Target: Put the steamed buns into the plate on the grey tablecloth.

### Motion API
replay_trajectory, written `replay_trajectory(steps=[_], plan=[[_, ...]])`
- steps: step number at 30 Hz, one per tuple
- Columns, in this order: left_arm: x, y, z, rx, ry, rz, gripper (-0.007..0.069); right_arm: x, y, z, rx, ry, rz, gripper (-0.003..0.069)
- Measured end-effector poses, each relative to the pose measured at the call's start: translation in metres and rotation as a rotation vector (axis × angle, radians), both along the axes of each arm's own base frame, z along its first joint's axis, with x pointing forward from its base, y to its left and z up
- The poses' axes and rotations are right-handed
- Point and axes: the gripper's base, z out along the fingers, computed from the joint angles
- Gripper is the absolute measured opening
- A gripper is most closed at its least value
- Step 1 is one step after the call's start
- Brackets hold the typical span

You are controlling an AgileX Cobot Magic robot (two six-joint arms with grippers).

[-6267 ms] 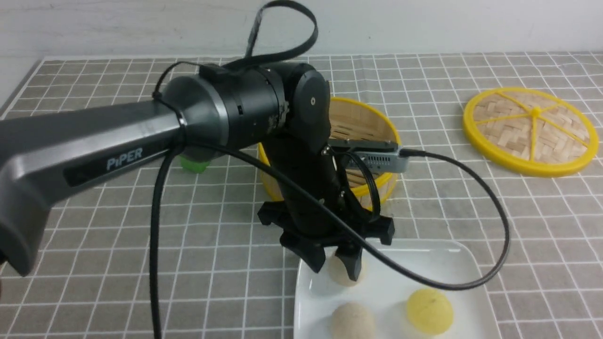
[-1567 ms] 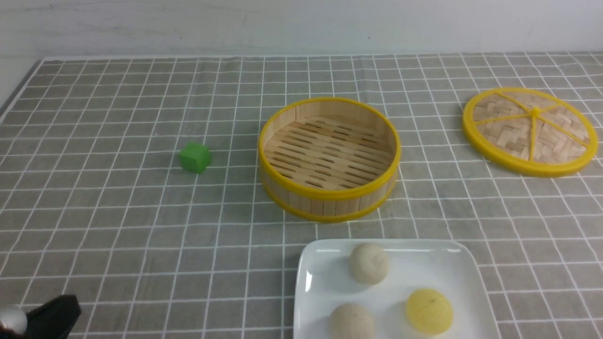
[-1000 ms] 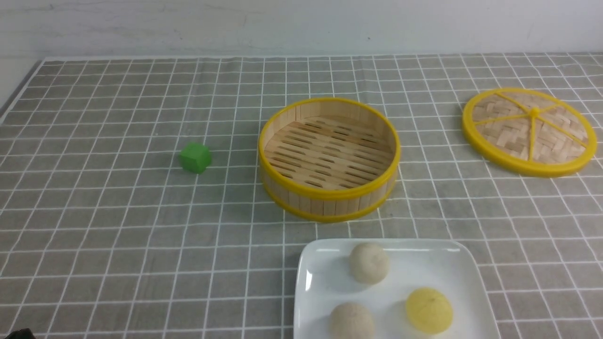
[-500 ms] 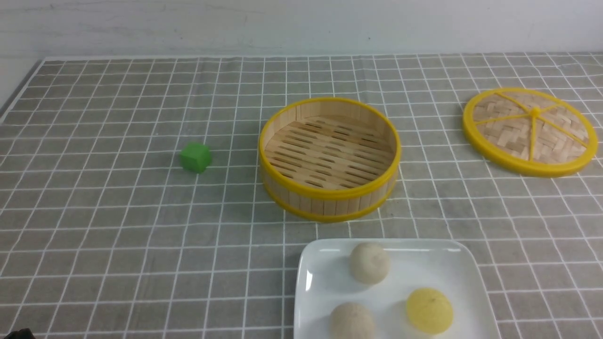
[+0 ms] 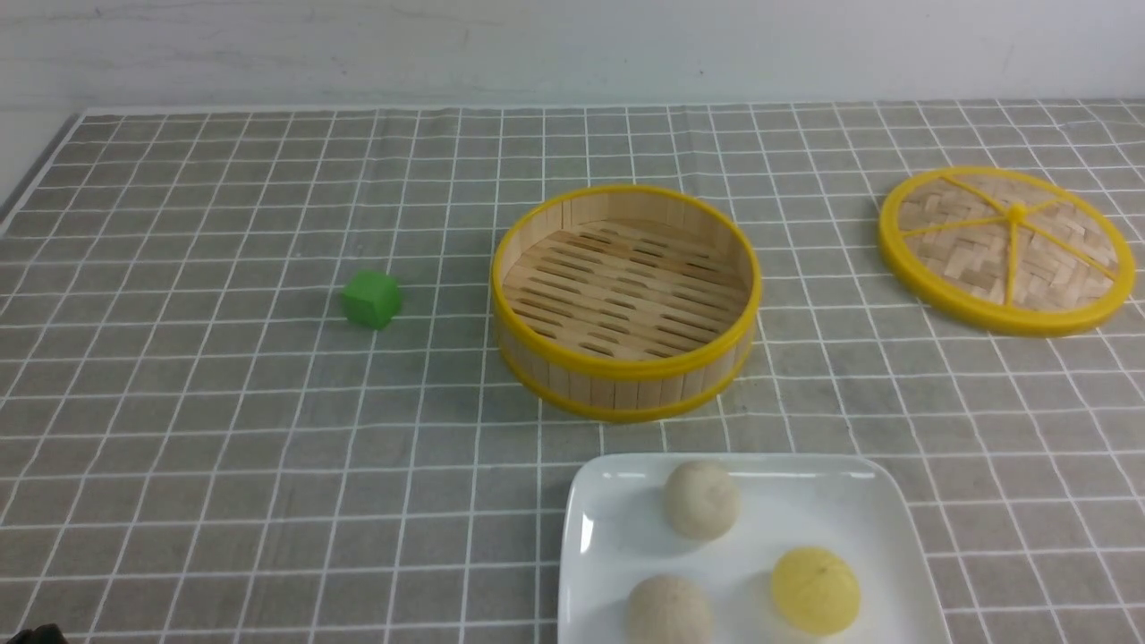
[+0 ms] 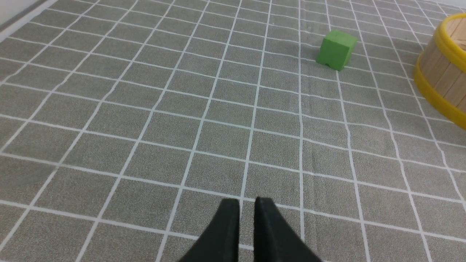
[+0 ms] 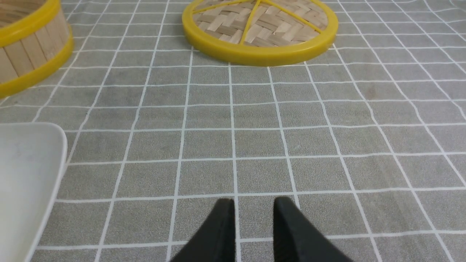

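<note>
Three steamed buns lie in the white square plate (image 5: 617, 537) at the front of the grey tablecloth (image 5: 224, 429): a cream one (image 5: 701, 499) at its far side, a cream one (image 5: 668, 610) near the front, and a yellow one (image 5: 815, 590). The plate's corner shows in the right wrist view (image 7: 25, 174). My left gripper (image 6: 247, 203) hovers low over bare cloth, fingers almost together, holding nothing. My right gripper (image 7: 253, 203) hovers over bare cloth beside the plate, fingers close with a narrow gap, holding nothing. Neither gripper's fingers show in the front view.
The empty bamboo steamer (image 5: 617, 380) stands behind the plate; it also shows in the left wrist view (image 6: 442, 83) and the right wrist view (image 7: 25, 54). Its woven lid (image 5: 1006, 249) lies at the far right. A green cube (image 5: 371, 300) sits left of the steamer.
The left arm let go of the far cream bun in the plate and drew back out of the front view to the lower left. Nothing has moved in the last second.
</note>
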Motion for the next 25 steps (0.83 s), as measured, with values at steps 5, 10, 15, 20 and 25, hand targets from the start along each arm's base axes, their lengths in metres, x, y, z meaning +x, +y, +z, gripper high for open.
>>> replay_trajectory(steps=[5,10,15,20,25], plan=[[0.0000,0.0000,0.0000,0.000,0.000,0.000,0.0094,0.0000,0.0000,0.0000,0.000,0.000,0.000,0.0190],[0.0000,0.0000,0.0000,0.000,0.000,0.000,0.0099,0.0000,0.0000,0.0000,0.000,0.000,0.000,0.0199],[0.0000,0.0000,0.0000,0.000,0.000,0.000,0.0106,0.0000,0.0000,0.0000,0.000,0.000,0.000,0.0206],[0.0000,0.0001,-0.0001,0.003,0.001,0.000,0.0107,0.0000,0.0000,0.0000,0.000,0.000,0.000,0.0212],[0.0000,0.0001,-0.0001,0.003,0.001,0.000,0.0108,0.0000,0.0000,0.0000,0.000,0.000,0.000,0.0220]])
